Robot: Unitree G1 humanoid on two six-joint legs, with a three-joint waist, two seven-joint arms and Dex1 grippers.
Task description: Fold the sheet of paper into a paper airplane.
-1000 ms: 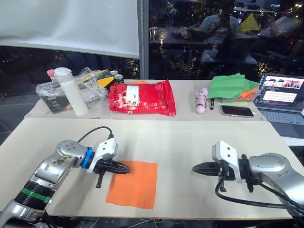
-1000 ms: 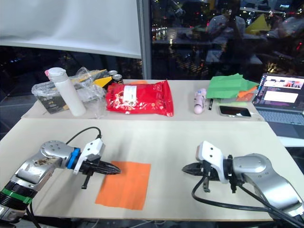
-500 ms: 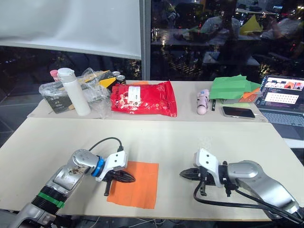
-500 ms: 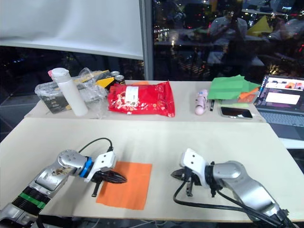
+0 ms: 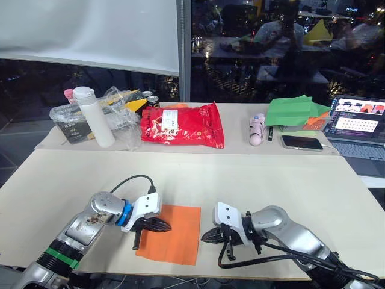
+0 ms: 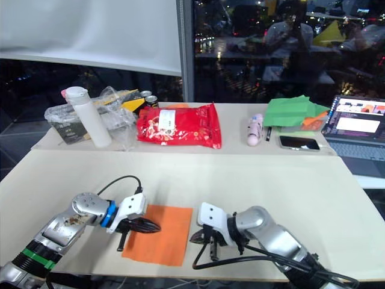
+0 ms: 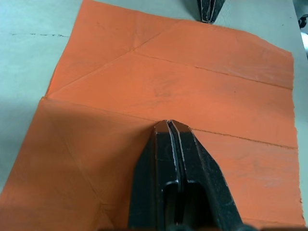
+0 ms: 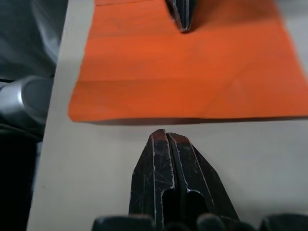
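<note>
The sheet of paper, bright orange and creased, lay flat near the front edge of the light table, between the two grippers. Left gripper: fingers pressed together, tips resting on the sheet's left half, holding nothing; in its wrist view the closed tips sat on a crease running across the sheet. Right gripper: fingers likewise closed and empty, tips on the bare table just beside the sheet's right edge, apart from it by a narrow strip of tabletop, as the right wrist view showed. The two grippers pointed toward one another across the sheet. Creases on the sheet: several straight lines, with diagonal ones toward the corners. On the far table: a red snack bag, a white bottle standing upright, a clear plastic bag of items, cans, a green paper stack, a phone, a small pink item and an open laptop at the right edge.
</note>
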